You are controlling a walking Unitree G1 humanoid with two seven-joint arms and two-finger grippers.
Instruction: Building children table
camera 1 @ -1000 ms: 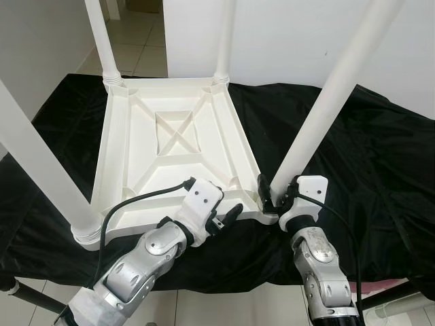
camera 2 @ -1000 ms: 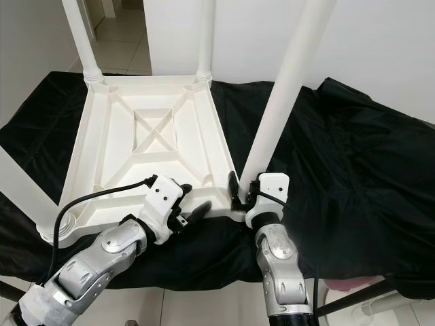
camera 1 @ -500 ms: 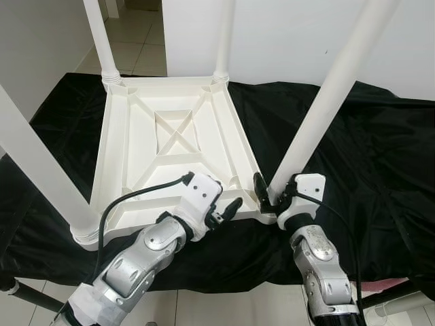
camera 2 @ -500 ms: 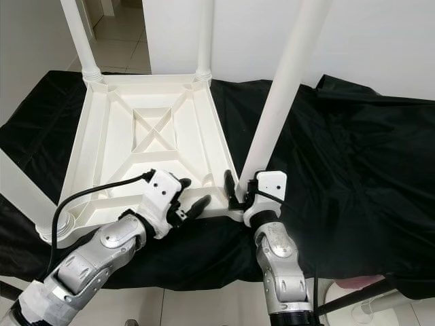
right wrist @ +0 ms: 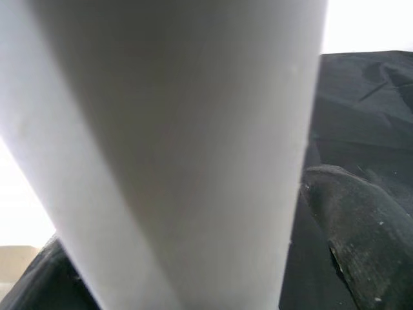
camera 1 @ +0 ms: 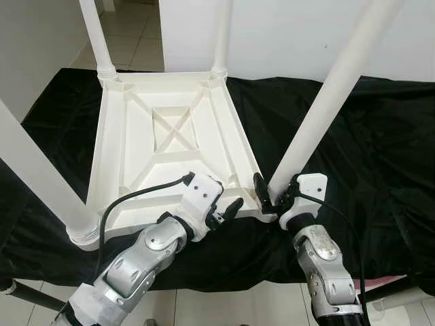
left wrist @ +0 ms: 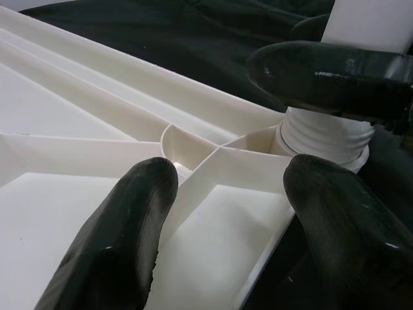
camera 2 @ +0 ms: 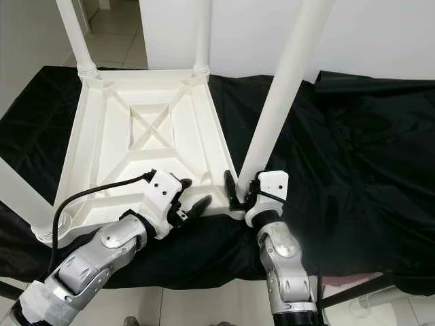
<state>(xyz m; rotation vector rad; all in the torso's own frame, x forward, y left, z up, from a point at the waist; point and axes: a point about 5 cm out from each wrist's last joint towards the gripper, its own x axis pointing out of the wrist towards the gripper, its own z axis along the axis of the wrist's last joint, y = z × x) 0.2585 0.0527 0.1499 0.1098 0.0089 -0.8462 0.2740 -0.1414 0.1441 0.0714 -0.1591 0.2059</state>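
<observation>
Your left tool [camera 1: 226, 212] has slid a little forward since a second ago, and its fingers, spread apart, now straddle a rib just inside the near right corner of the upturned table [camera 1: 170, 142]. Your right tool [camera 1: 269, 197] has barely shifted: it sits at the foot of the near right leg [camera 1: 326, 102], one finger [camera 1: 259, 188] on either side, though you cannot tell whether it grips. All four legs stand in their corners on the black-draped bench [camera 1: 380, 156], so assembly looks nearly finished; this last leg likely just needs seating.
</observation>
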